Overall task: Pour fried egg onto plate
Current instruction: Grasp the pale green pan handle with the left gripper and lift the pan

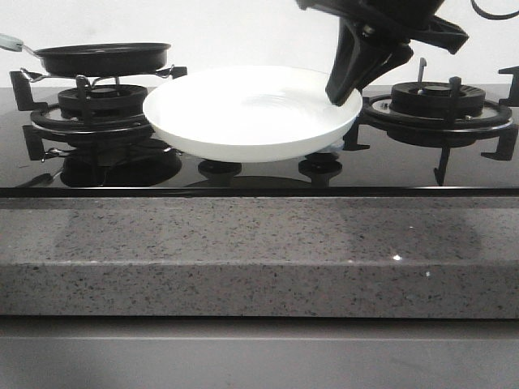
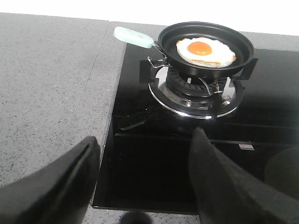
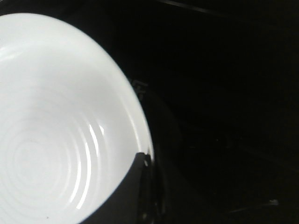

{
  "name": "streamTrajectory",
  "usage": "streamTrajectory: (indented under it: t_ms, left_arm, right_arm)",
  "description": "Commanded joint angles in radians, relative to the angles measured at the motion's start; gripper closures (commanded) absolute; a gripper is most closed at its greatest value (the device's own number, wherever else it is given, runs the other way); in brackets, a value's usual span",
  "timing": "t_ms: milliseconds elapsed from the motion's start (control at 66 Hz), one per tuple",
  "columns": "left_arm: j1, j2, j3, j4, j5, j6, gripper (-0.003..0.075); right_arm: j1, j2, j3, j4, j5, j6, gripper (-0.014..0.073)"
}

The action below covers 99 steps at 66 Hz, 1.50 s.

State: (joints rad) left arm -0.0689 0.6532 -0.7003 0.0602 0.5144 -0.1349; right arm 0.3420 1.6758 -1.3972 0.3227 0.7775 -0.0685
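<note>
From the front camera I see the plate (image 1: 251, 113) held up off the black glass surface (image 1: 259, 174), between the two burners, with my right hand (image 1: 347, 85) clamped onto its right rim; most of that arm is cut off by the frame's upper edge. The right wrist camera confirms the grip only in part: one dark finger (image 3: 133, 186) lies over the rim of the plate (image 3: 56, 135), and everything beyond the plate there is too dark to read. My left hand (image 2: 145, 186) does not appear in the front camera at all; its own wrist camera shows its two fingers spread apart with nothing between them, hanging over the near edge of the stove. The fried egg (image 2: 205, 51) lies in the black frying pan (image 2: 245, 44) on the left burner (image 2: 196, 95), yolk up. From the front, the pan (image 1: 104, 57) wall hides the egg entirely, and its pale handle (image 1: 10, 40) is cut off at the left edge.
</note>
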Motion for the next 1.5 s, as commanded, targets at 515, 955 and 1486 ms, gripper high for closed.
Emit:
streamTrajectory:
  t_ms: [515, 955, 1486]
  left_arm:
    - [-0.003, 0.141, -0.196, 0.145, 0.052, 0.001, 0.0092]
    - [0.022, 0.544, -0.528, 0.101, 0.220, 0.030, 0.0092]
    - [0.386, 0.906, -0.789, -0.871, 0.329, 0.525, 0.0092]
  right_arm:
    - [-0.006, -0.038, -0.023, 0.009, -0.041, -0.001, 0.0662]
    - [-0.006, -0.038, -0.023, 0.009, -0.041, -0.001, 0.0662]
    - [-0.006, -0.038, -0.023, 0.009, -0.041, -0.001, 0.0662]
